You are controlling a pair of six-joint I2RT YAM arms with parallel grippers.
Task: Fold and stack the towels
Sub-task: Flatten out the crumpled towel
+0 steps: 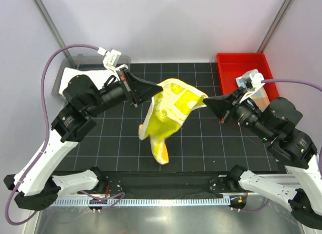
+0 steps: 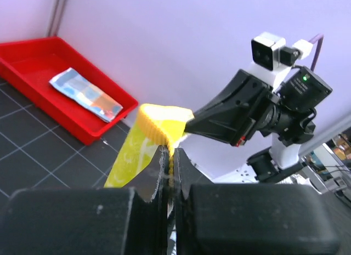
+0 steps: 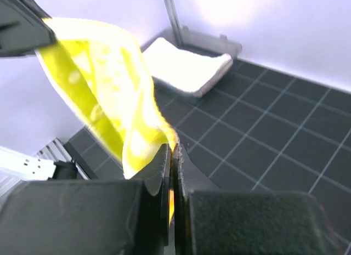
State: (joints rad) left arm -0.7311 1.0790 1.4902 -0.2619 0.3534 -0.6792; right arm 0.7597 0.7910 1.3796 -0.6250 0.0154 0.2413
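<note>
Top: high, behind the bases, looking down on the whole mat (image 1: 201, 143).
Left wrist: close, facing right toward red tray (image 2: 82, 131) and right arm (image 2: 285, 101).
Right wrist: close, facing left toward grey tray (image 3: 219, 45).
All three share the yellow towel (image 1: 168, 110).

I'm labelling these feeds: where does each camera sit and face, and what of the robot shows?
Top external: above, behind the bases, looking down on the black gridded mat; left arm and right arm hold a yellow patterned cloth towel.
Left wrist: on the left arm, facing the right arm and a red plastic tray with a folded light-blue patchwork towel; own shut jaws.
Right wrist: on the right arm, facing a folded white towel in a grey tray; own shut jaws.
Shared by both wrists: the yellow towel.
</note>
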